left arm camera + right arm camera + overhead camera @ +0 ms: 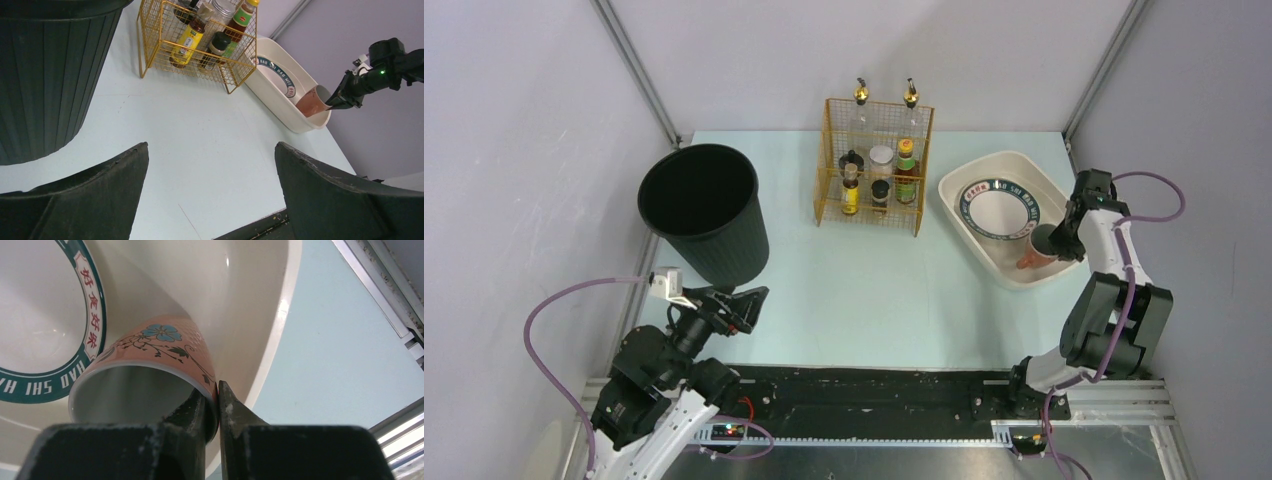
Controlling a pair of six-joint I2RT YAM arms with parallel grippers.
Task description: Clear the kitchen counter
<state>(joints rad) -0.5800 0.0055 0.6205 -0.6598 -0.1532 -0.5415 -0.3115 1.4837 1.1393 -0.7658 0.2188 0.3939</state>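
Currently you have these items on record.

- **Kitchen counter** (864, 300): a pale mint tabletop spanning the cell floor, with a black rail along its front edge.
- **Your left gripper** (752, 308): jaws spread wide and empty. It hovers high over the counter's near left corner, just beside the black bin (702, 215).
- **Your right gripper** (217, 390): jaws clamped on the rim of the pink floral cup (160, 347).
- **Cup:** it sits tilted inside the white tub (1046, 185) at the counter's far right.
- **Green-banded bowl** (999, 212): in the same tub, beside the cup.
- **Gold wire rack** (874, 165): centre rear of the counter, holding bottles and jars.
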